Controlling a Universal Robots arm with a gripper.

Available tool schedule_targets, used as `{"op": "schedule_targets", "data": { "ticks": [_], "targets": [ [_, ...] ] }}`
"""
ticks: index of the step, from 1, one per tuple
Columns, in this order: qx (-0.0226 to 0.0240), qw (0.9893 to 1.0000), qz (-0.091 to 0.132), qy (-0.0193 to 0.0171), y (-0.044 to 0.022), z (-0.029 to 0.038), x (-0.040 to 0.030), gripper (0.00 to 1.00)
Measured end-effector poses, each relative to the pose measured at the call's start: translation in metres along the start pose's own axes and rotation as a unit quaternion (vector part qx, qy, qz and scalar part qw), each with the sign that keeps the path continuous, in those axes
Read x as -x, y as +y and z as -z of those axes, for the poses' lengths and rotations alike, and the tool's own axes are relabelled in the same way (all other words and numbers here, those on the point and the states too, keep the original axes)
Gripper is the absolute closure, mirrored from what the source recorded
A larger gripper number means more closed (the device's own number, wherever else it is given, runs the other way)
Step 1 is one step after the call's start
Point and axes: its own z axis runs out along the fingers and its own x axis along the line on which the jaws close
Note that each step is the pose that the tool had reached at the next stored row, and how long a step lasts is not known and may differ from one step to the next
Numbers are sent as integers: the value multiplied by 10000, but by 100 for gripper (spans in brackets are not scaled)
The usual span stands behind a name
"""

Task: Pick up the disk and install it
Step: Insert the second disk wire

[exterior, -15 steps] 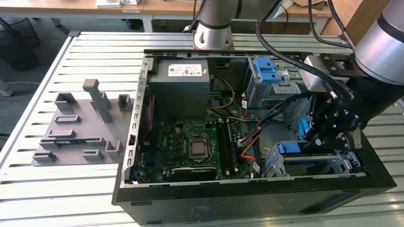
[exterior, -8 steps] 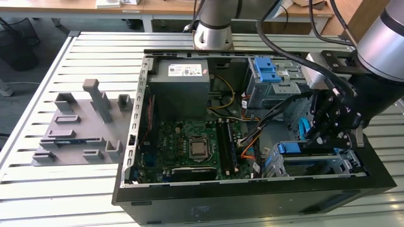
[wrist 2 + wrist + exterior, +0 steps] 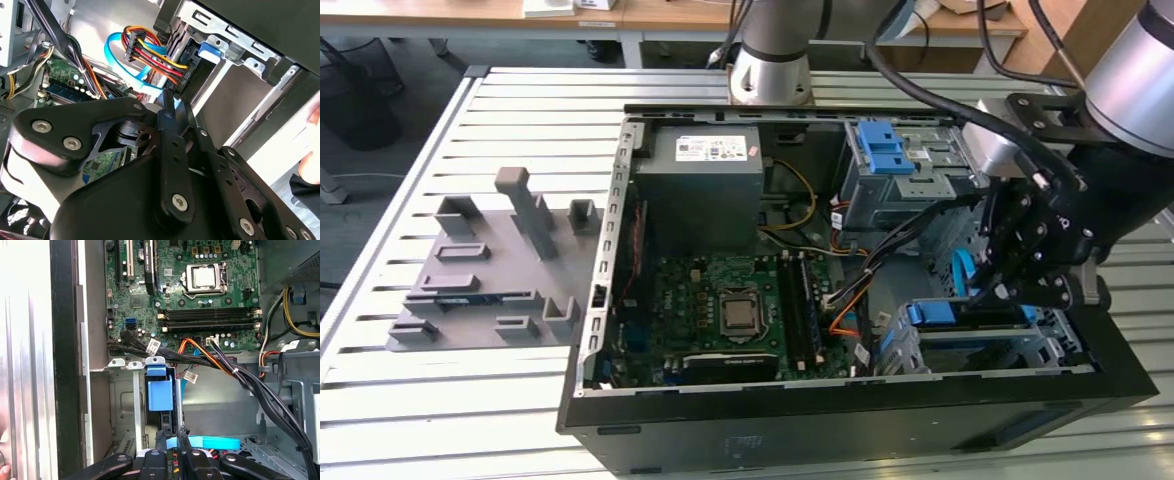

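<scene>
While the jaws of the gripper [image 3: 171,440] sit clamped on the broad faces of the disk [image 3: 160,392], the drive stands on edge, partway down in the metal drive cage [image 3: 125,405] at a corner of the open computer case [image 3: 600,300]. The black cable bundle [image 3: 240,375] runs just beside the cage mouth, so a snag or a tilted rail could jam the disk. The case also holds the motherboard [image 3: 200,300] and lies on the slatted table [image 3: 520,100]
</scene>
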Motion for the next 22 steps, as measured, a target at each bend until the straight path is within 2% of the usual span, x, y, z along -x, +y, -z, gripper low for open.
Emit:
{"op": "schedule_targets", "data": {
  "ticks": [6,7,8,14,22],
  "targets": [
    [1,10000,0,-1,-2,10,0,78],
    [1,10000,0,-1,-5,4,1,78],
    [1,10000,1,-1,-8,-4,1,85],
    [1,10000,0,0,-11,-63,1,85],
    [1,10000,0,1,-22,-96,1,85]
  ]
}}
